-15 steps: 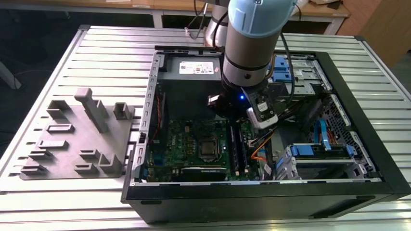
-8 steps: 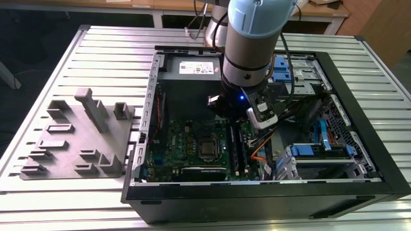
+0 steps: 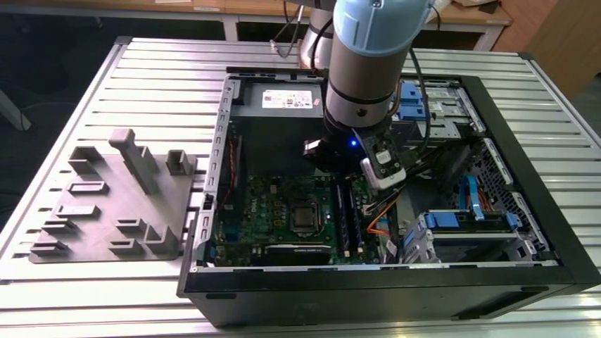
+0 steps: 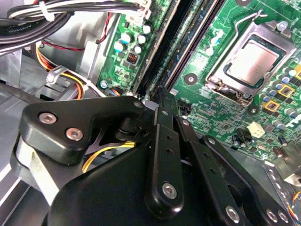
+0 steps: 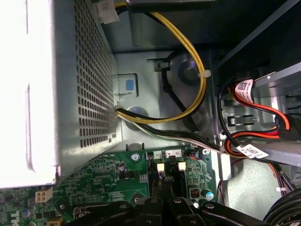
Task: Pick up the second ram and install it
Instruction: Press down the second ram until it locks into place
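**Around the open case**

You see an open black computer case (image 3: 526, 232) lying on a slatted metal desk (image 3: 160, 63). Its green motherboard (image 3: 277, 211) carries a silver processor socket (image 4: 251, 61). At the exterior view's left, a grey plastic block (image 3: 108, 204) with raised holders rests on the desk just beside the case. Blue drive brackets (image 3: 469, 204) sit at the exterior view's right. Yellow and black cables (image 5: 188, 101) curve beside the perforated metal housing (image 5: 89, 70).

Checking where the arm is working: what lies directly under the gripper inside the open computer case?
Under the gripper: the green motherboard and its long dark memory slots. The slots' far ends in the exterior view are covered by the gripper.
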### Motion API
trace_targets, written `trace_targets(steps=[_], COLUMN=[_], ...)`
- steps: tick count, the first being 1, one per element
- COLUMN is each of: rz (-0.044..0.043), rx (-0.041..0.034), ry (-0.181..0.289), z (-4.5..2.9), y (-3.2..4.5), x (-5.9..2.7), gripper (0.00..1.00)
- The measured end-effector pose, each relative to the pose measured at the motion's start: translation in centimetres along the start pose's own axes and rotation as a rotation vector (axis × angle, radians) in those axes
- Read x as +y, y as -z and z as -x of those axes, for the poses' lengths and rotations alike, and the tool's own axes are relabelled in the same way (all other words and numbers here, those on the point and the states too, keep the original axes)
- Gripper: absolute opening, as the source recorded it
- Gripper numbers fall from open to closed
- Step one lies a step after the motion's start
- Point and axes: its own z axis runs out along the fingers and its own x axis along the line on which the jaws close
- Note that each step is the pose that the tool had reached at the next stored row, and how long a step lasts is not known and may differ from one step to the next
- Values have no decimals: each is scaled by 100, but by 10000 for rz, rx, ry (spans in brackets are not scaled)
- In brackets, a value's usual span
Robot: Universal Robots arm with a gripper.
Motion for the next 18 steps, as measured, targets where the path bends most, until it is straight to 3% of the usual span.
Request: trace_targets(steps=[5,12,18], rz=[10,3,1], rx=[-4,-1,0], ry=[-1,-1,0], z=[1,6,8], y=[9,181,188], x=[2,17,-2], gripper=[7,7,7])
